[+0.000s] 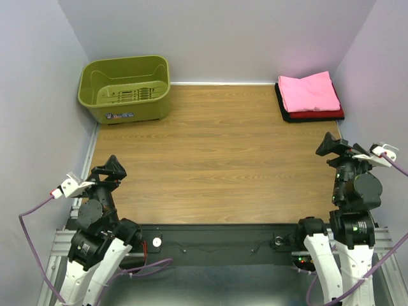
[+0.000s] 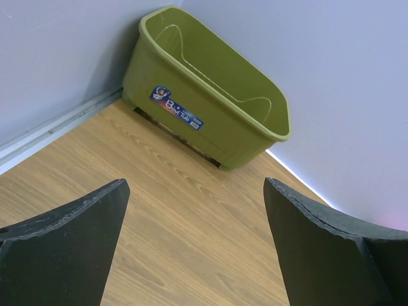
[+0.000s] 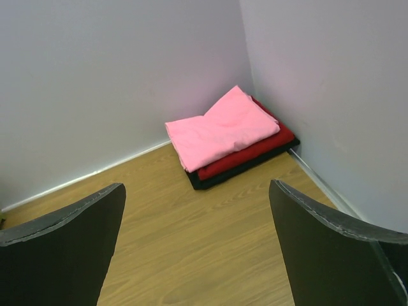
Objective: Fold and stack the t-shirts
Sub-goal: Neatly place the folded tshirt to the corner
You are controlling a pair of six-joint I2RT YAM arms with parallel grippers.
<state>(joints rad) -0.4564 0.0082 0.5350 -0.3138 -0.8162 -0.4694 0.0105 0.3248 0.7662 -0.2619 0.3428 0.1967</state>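
Top external view: your left gripper (image 1: pixel 109 167) and right gripper (image 1: pixel 330 145) both spread, empty; pink t-shirt (image 1: pixel 309 91) tops red t-shirt (image 1: pixel 320 115) and black t-shirt (image 1: pixel 281 101), far-right corner; a careless reach could rumple the stack.

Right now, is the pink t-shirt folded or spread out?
Folded: the pink t-shirt lies as a compact rectangle atop the red t-shirt.

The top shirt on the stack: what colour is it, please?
The top shirt is bright pink, clearest in the right wrist view.
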